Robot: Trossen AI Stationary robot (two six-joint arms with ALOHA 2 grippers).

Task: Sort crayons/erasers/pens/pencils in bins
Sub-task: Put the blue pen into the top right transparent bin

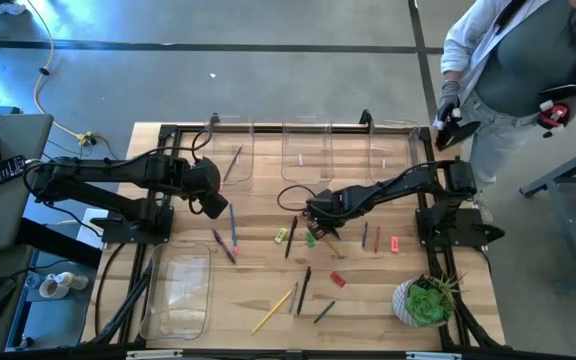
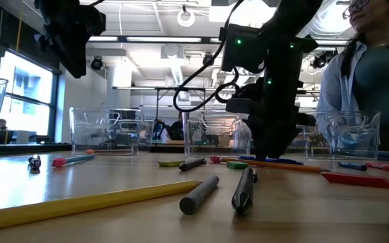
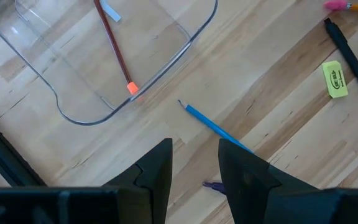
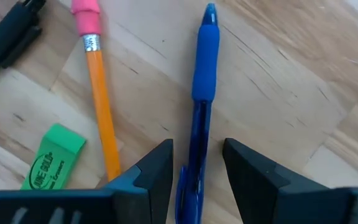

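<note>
Right wrist view: open right end effector [image 4: 197, 165] straddles blue pen [image 4: 202, 93], its lower end hidden.

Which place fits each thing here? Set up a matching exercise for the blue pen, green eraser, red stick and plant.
Things:
1. blue pen
2. green eraser
3. red stick
4. plant

Places:
A. inside a bin
B. by a corner of the table
C. between the open fingers of the right gripper
D. beside the orange pencil

Pairs: 1-C, 2-D, 3-A, 4-B
</note>
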